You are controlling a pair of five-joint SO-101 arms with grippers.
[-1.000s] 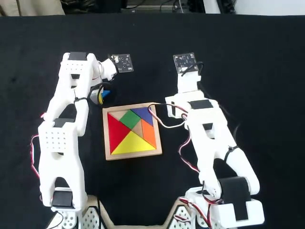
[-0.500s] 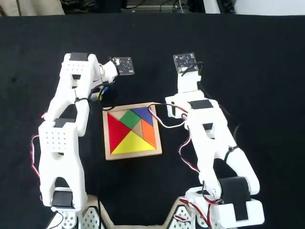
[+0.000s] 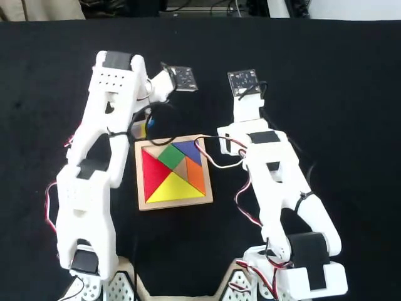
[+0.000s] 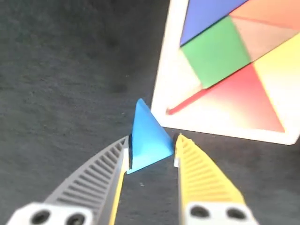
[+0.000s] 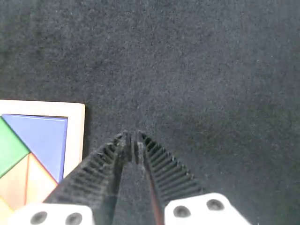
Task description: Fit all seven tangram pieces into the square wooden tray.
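Swung in toward the tray since a second ago, the left gripper [image 4: 152,139] pinches the small blue triangular piece [image 4: 146,138], apex pointing trayward, just outside the far left corner of the square wooden tray [image 3: 174,204], where a bare triangular gap [image 4: 180,89] seems to await it. Beyond the tray's far right corner, the right gripper [image 5: 132,140] hangs pressed together over the black cloth tabletop [image 3: 326,75], which leaves open room all around.

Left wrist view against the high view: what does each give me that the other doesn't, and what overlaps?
Left wrist view: the light blue triangle held by the left gripper, beside the tray corner. High view: the whole tray frame, with the left arm and right arm flanking it. Shared: the tray, the green square and the red triangle seated in it.
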